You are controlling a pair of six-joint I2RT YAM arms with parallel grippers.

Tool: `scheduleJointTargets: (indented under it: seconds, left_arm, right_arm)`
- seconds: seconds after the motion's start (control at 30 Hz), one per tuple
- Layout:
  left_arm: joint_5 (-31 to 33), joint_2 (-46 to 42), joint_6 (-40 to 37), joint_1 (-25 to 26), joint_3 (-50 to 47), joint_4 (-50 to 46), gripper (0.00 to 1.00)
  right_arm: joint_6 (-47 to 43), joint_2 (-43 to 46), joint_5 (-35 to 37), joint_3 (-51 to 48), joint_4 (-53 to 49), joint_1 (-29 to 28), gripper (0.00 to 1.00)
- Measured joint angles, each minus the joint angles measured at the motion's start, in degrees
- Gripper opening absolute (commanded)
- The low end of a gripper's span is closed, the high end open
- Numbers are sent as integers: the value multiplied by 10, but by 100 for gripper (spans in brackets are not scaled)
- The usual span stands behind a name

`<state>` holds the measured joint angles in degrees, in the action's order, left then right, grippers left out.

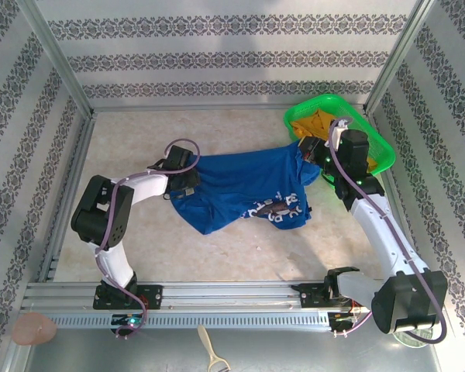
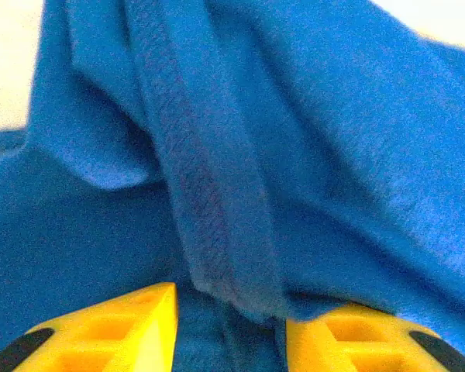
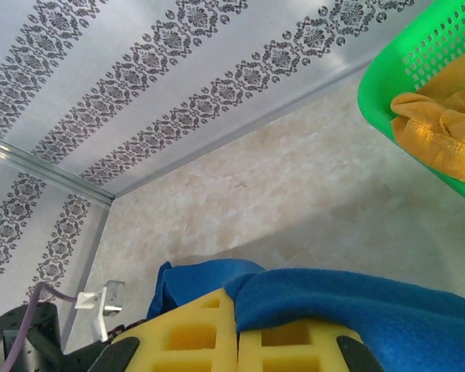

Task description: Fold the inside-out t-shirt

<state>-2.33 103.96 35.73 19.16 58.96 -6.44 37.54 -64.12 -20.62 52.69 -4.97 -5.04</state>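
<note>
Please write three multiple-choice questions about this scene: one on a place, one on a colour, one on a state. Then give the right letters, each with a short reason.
1. Where is the green basket?
A. at the far right
B. at the near left
C. in the middle

2. What colour is the garment in the basket?
A. red
B. orange-yellow
C. white

3. How is the blue t-shirt?
A. neatly folded
B. unfolded and rumpled, between the left gripper and the right gripper
C. inside the basket

Answers:
1 A, it sits in the far right corner.
2 B, the right wrist view shows it.
3 B, its cloth reaches both grippers.
</note>
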Motion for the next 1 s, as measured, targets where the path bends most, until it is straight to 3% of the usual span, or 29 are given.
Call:
scheduleJointTargets:
  seconds: [0.1, 0.27, 0.43, 0.7, 1.0]
  left_arm:
    - [0, 18, -4, 0, 23, -1, 0]
    - [0, 12, -27, 0, 55, -15, 0]
    - [-27, -89, -53, -17, 59, -52, 0]
    - [-198, -302, -71, -124, 123, -109, 0]
    - [-360, -403, -57, -155, 197, -139, 2]
  right_arm:
    - [0, 2, -1, 6, -7, 0, 0]
    - [0, 6, -14, 36, -27, 8, 0]
    - [0, 24, -29, 66, -41, 51, 0]
    - [0, 74, -50, 110, -86, 80, 0]
    - [3, 127, -78, 181, -133, 83, 0]
